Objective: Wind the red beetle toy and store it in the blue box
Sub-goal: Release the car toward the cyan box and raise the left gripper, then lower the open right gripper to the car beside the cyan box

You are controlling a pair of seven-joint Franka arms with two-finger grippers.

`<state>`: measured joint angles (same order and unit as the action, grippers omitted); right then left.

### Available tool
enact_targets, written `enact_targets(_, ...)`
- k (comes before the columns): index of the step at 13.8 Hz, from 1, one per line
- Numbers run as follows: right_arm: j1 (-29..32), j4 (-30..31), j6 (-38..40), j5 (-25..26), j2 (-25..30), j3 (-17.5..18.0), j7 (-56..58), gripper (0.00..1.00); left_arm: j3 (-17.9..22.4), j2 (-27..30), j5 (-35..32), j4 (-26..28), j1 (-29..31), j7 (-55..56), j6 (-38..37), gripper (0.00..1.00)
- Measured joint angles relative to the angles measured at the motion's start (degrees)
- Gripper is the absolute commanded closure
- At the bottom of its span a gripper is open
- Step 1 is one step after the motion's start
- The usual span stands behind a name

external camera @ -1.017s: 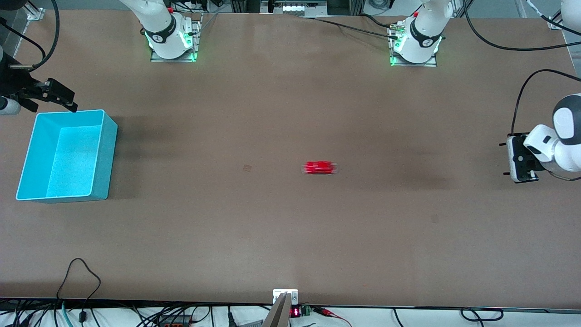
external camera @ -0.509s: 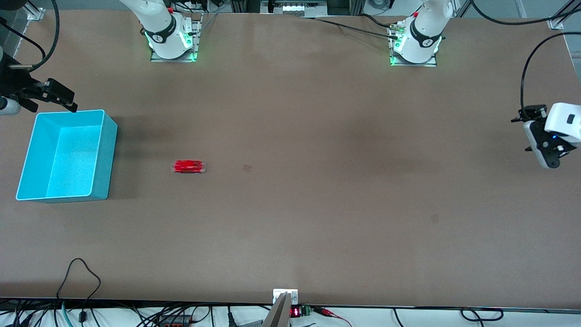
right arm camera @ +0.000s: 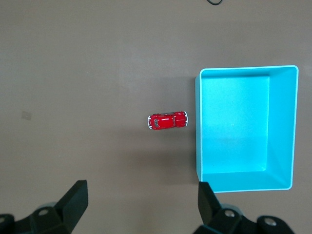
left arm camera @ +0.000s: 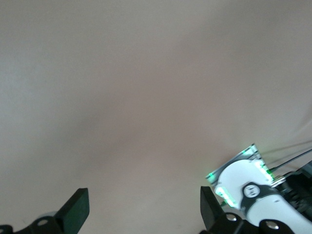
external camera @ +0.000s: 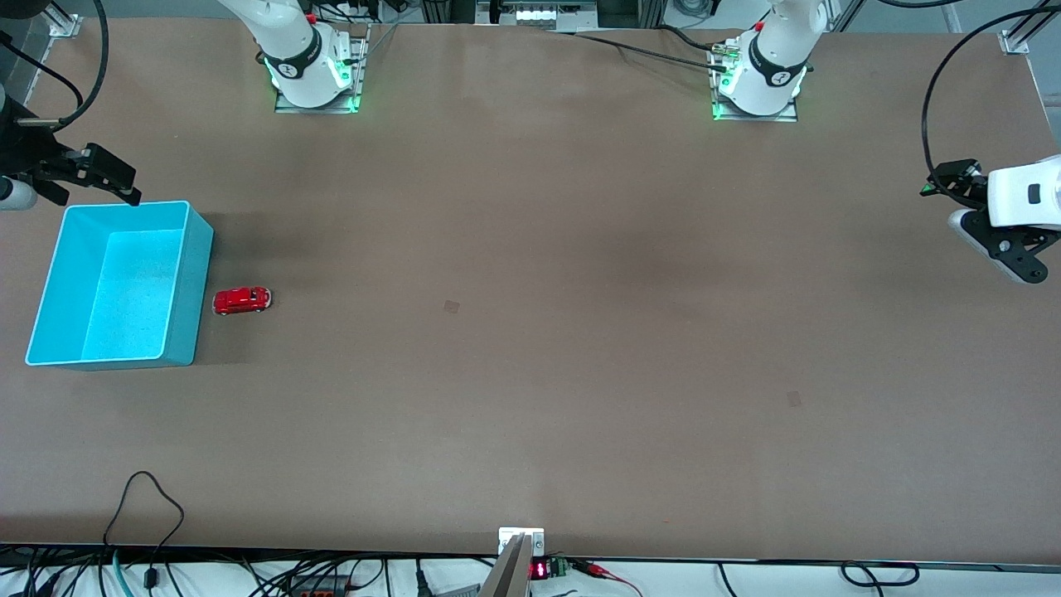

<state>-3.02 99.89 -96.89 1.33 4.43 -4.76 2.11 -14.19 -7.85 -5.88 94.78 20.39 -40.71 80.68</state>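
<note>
The red beetle toy stands on its wheels on the table, close beside the blue box, with a small gap to the wall facing the left arm's end. The right wrist view shows the toy and the empty box from above. My right gripper is open and empty, in the air by the box's corner toward the robots; it shows in its own view. My left gripper is open and empty, over the table's edge at the left arm's end, and shows over bare table.
The brown table holds nothing else. The two arm bases stand along the edge by the robots. The left arm's base shows in the left wrist view. Cables hang along the edge nearest the camera.
The toy has rolled across the table from the middle toward the right arm's end and stopped beside the box. My left gripper has drawn back and turned. The right gripper has not moved.
</note>
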Motion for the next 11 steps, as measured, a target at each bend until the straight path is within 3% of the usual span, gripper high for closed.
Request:
enact_targets(6, -0.3, -0.2, -0.5, -0.4, -0.2, 0.0, 0.0, 0.00, -5.9, -0.2, 0.0, -5.1, -0.3, 17.9, -1.5, 0.00)
enact_targets(11, -0.3, -0.8, -0.6, -1.5, -1.4, -0.1, 0.0, 0.00, -6.3, -1.1, 0.3, -8.0, -1.0, 31.4, 1.1, 0.00)
